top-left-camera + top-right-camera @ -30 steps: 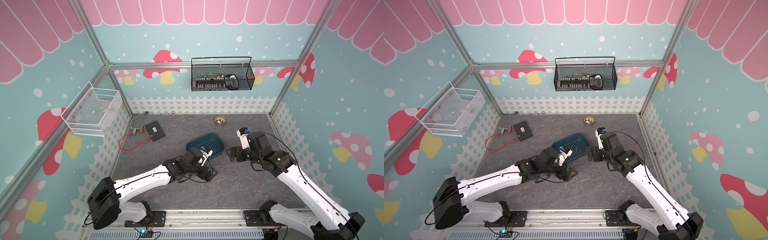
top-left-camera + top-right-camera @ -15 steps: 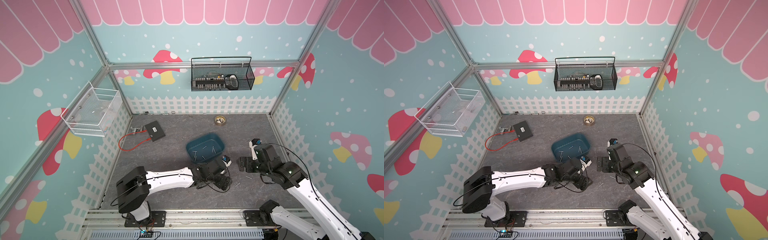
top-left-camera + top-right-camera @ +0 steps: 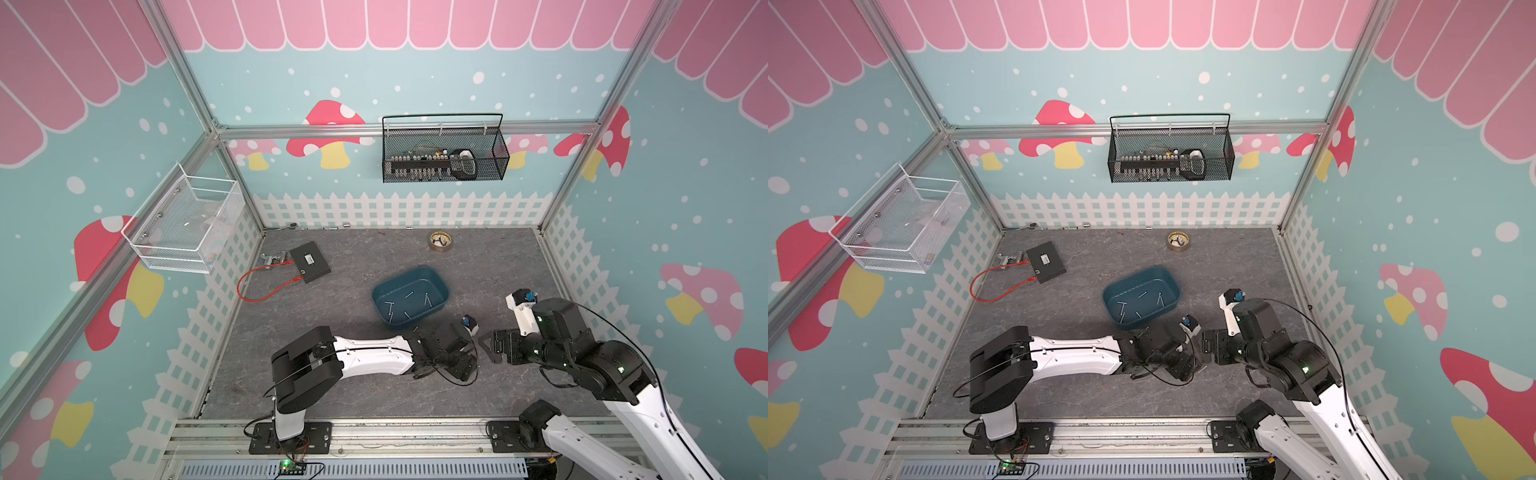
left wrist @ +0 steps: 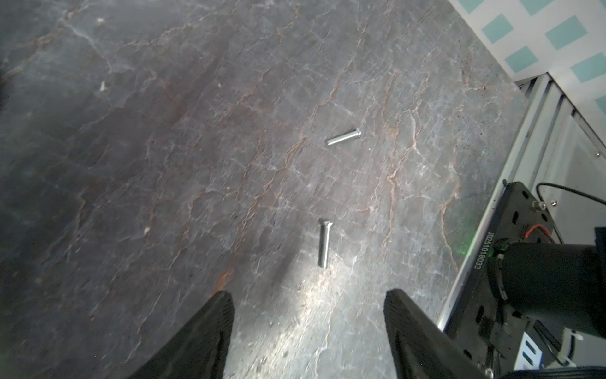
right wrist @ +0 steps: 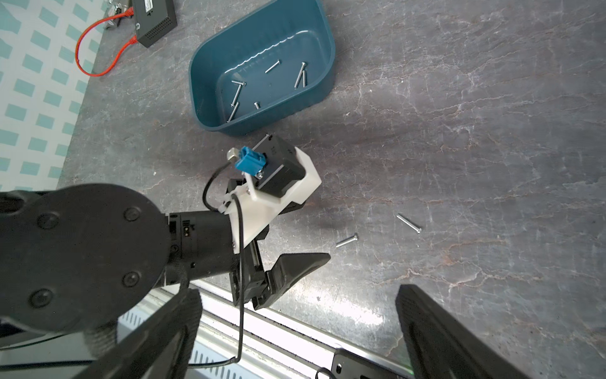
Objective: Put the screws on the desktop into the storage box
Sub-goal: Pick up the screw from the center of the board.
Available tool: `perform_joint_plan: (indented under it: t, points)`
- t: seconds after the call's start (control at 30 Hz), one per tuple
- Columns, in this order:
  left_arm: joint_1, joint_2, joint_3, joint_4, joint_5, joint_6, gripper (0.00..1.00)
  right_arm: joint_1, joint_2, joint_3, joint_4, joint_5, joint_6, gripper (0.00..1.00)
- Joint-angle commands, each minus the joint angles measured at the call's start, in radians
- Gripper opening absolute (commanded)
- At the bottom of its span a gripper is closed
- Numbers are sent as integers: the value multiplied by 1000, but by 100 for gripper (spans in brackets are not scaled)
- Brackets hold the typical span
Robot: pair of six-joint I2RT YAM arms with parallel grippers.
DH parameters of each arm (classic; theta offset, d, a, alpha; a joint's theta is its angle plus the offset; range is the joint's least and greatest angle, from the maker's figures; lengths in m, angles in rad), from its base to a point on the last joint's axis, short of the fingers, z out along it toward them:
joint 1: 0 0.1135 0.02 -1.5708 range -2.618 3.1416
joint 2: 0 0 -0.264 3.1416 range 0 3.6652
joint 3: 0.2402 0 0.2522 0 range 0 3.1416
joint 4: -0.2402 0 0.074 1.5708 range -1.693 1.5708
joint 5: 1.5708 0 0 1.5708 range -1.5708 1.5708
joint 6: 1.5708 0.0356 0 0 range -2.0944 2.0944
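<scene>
Screws (image 4: 324, 244) flat on desktop (image 4: 164, 131), nearer shaft aimed between parted left jaws, right jaws parted too

Several screws (image 5: 236, 93) are contained in the storage box (image 5: 282, 115). Two loose screws (image 5: 347, 240) are laid on the desktop (image 5: 475, 147), in front of that box.

The left arm (image 3: 374, 359) stretches low just in front of the storage box (image 3: 415, 319). Its wrist tips the left gripper (image 4: 310, 295) downward, jaws apart with nothing between them. The right arm (image 3: 582, 349) reaches in from the box's front right. The right gripper (image 5: 298, 292) faces the left one from close by, spread wide and empty.
</scene>
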Motion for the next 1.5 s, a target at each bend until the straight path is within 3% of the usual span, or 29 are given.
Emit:
perform_joint_plan:
  t: [0.0,0.87,1.23,1.47]
  points:
    - [-15,36,41,15,-5,16,72,-5,-1,44,-103,2,-4,98]
    - [-70,209,157,-61,-124,114,43,-5,-2,83,-161,-27,-21,96]
    - [-94,249,189,-84,-172,149,38,-4,-16,76,-161,-29,-14,93]
    - [-113,288,231,-122,-251,185,26,-4,-15,78,-160,-29,-17,92]
